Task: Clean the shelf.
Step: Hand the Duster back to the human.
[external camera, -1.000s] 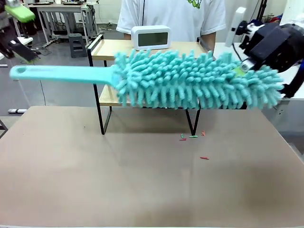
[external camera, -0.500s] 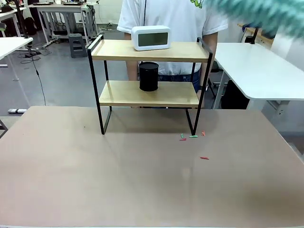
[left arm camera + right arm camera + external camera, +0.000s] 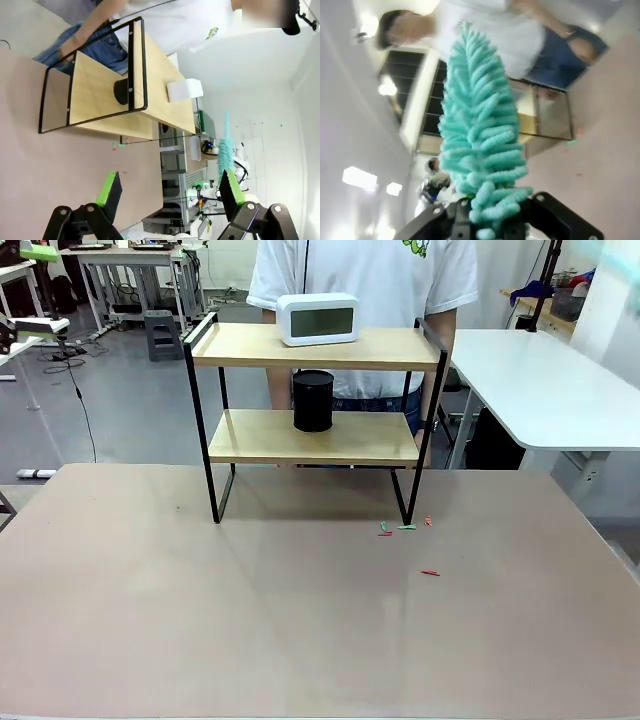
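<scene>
The shelf (image 3: 250, 345), two light boards in a black frame, stands at the table's far side, with a white clock (image 3: 318, 319) on its top board and a black cylinder (image 3: 313, 401) on the lower one. In the right wrist view my right gripper (image 3: 490, 222) is shut on a teal fluffy duster (image 3: 480, 135), held up in the air with the shelf (image 3: 547, 120) far beyond it. My left gripper (image 3: 167, 185) is open and holds nothing, off to the left of the shelf (image 3: 92, 95). Its green pads (image 3: 42, 253) show at the front view's top left.
A person in a white shirt (image 3: 360, 270) stands right behind the shelf. Small red and green scraps (image 3: 405, 528) lie on the beige tabletop (image 3: 300, 620) by the shelf's right front leg. A white table (image 3: 540, 380) stands at the right.
The duster hung across the front of the shelf a second ago. My right gripper has since swung it up and to the right, out of the front view.
</scene>
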Motion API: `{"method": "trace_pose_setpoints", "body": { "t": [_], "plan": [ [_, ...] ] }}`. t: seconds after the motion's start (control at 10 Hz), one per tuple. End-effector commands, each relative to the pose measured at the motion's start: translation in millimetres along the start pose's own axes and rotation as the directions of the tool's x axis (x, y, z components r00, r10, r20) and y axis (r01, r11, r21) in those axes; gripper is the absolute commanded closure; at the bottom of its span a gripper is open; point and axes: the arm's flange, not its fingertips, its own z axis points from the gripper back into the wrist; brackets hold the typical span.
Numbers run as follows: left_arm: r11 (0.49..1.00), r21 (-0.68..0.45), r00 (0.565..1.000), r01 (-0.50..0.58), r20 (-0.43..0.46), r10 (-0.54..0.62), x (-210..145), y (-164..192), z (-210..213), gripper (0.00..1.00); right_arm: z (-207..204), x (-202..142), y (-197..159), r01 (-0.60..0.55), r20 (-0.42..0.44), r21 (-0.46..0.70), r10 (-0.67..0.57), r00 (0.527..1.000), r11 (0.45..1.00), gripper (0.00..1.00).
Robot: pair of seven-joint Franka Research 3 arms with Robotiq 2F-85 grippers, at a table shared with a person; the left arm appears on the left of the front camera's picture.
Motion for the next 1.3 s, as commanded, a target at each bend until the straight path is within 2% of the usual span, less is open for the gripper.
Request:
{"method": "trace_pose_setpoints", "body": {
  "t": [0.0, 0.1, 0.2, 0.3, 0.4, 1.2],
  "plan": [
    [1.000, 0.004, 0.999, 0.017, 0.030, -0.017, 1.3, -3.9, 12.1, 0.00, -55.6, -4.9, -19.5, 0.146, 0.103, -0.223, -0.126, 0.987, 0.964, 1.00],
    [1.000, 0.004, 0.999, 0.017, 0.030, -0.017, 1.3, -3.9, 12.1, 0.00, -74.5, 2.1, -37.7, 0.188, 0.097, -0.238, -0.169, 0.981, 0.953, 1.00],
    [1.000, 0.004, 0.999, 0.017, 0.030, -0.017, 1.3, -3.9, 12.1, 0.00, -94.6, 8.8, -54.2, 0.209, 0.124, -0.301, -0.180, 0.976, 0.930, 1.00],
    [1.000, 0.004, 0.999, 0.017, 0.030, -0.017, 1.3, -3.9, 12.1, 0.00, -108.7, 9.7, -59.2, 0.190, 0.131, -0.320, -0.156, 0.979, 0.928, 1.00],
    [1.000, 0.004, 0.999, 0.017, 0.030, -0.017, 1.3, -3.9, 12.1, 0.00, -69.9, -1.2, -58.7, 0.138, 0.111, -0.303, -0.109, 0.988, 0.943, 1.00],
    [1.000, 0.004, 0.999, 0.017, 0.030, -0.017, 1.3, -3.9, 12.1, 0.00, -69.9, -1.2, -58.7, 0.138, 0.111, -0.303, -0.109, 0.988, 0.943, 1.00]
  ]
}}
